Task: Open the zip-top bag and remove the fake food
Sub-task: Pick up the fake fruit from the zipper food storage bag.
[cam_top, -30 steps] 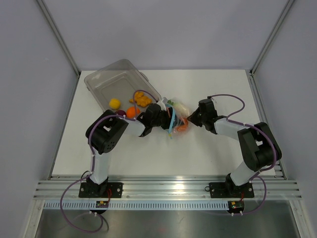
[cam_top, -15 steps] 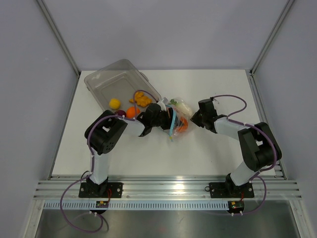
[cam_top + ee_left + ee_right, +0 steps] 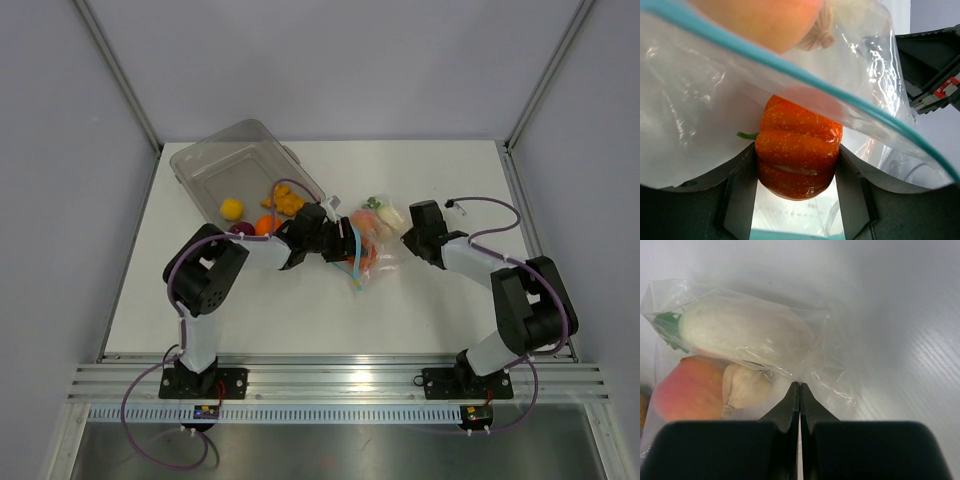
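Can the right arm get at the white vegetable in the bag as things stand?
Probably not. The right gripper is shut, apparently pinching the zip-top bag by its film, and the white vegetable sits inside behind the plastic. The blue zip strip lies on the bag's other side.

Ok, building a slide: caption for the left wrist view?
Left tool grips an orange toy pepper, the clear zip-top bag around it.
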Controlling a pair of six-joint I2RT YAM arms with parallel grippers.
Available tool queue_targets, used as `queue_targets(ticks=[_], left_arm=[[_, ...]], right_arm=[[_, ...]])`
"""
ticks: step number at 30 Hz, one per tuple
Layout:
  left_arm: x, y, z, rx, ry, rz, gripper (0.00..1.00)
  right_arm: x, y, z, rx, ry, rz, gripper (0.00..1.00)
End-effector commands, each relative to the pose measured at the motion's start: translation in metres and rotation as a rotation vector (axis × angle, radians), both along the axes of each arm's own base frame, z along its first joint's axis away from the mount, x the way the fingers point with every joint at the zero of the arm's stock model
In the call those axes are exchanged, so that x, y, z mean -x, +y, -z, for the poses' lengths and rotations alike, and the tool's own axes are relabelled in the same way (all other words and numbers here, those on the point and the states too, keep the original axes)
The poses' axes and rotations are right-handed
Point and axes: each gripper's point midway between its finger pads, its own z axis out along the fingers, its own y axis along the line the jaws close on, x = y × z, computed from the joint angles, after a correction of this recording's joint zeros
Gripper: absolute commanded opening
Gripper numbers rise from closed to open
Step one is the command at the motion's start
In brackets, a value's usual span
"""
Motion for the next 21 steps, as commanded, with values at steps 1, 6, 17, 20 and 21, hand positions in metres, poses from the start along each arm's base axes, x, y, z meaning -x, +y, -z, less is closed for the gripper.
queue_targets(ticks=[1,6,17,20,21], left_arm=[[-0.006,-0.006,-0.046,0.069,-0.079,0.037,0.41],[-0.008,0.004,-0.057,0.07,-0.097,0.033,0.41],[-0.016,0.039,-0.07,-0.058,-0.112,-0.02,0.41],[-0.023,0.055,-0.073,-0.117,-0.138,-0.063,0.41],[-0.025,0.058,-0.082,-0.116,-0.162,-0.074,0.42]], right_arm=[[0.002,-0.026,-0.013,0.045,-0.043,0.129,0.01],[0.005,-0.035,-0.015,0.063,-0.047,0.183,0.01],[0.007,-0.042,-0.018,0.075,-0.054,0.21,0.02],[0.008,-0.042,-0.018,0.075,-0.054,0.21,0.01],[0.008,-0.042,-0.018,0.075,-0.054,0.21,0.01]])
